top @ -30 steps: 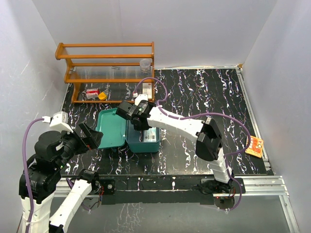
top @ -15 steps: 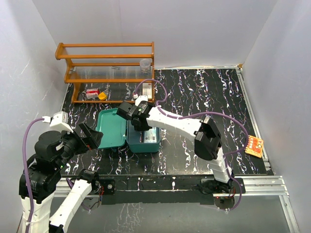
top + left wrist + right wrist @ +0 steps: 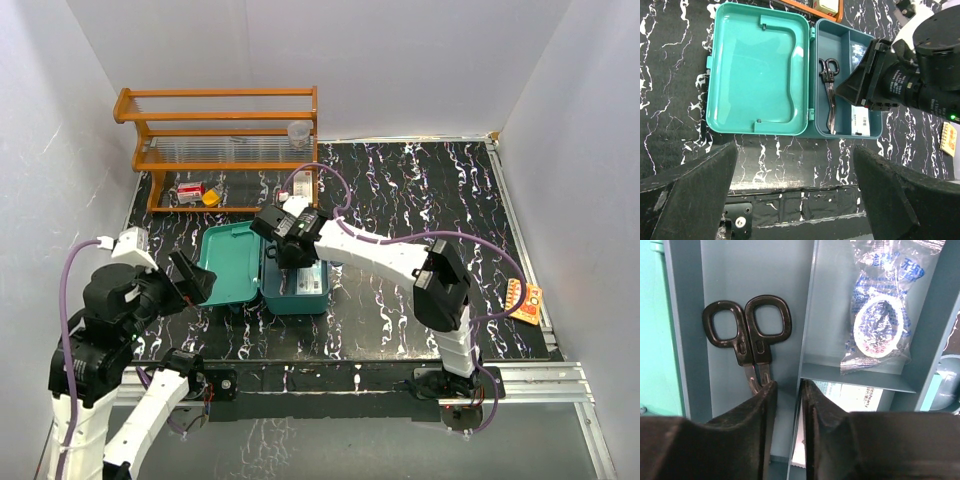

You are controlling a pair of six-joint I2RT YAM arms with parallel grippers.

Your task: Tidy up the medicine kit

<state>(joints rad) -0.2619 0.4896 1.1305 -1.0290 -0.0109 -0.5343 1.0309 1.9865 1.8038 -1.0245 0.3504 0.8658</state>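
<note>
Right wrist view: the right pincer (image 3: pixel 789 390) now has its jaws a narrow slit apart, where a moment ago they were pressed shut. Nothing sits between them. Black-handled scissors (image 3: pixel 747 330) lie flat on the floor of the long left compartment, their blades running under the left finger and out of sight. I take this to mean the scissors have just been let go, so that item is stowed. In the top view the arm has also shifted a little over the box.

The medicine kit (image 3: pixel 760 75) sits left of the table's (image 3: pixel 420 200) middle, nearer the near edge than the far one. It is open, with its lid lying flat toward the left edge. The right pincer hangs directly over the open base, just above it, its slit lined up roughly with the divider wall beside the scissors. Beyond that wall lie a clear printed packet (image 3: pixel 880 315) and, in the next compartment, a white printed box (image 3: pixel 850 395).

The left pincer (image 3: pixel 795 147) is spread wide and empty, raised above the near edge with the whole kit framed between its fingers. An orange spiral notepad lies near the right edge, well apart from the kit, so more sorting probably remains.
</note>
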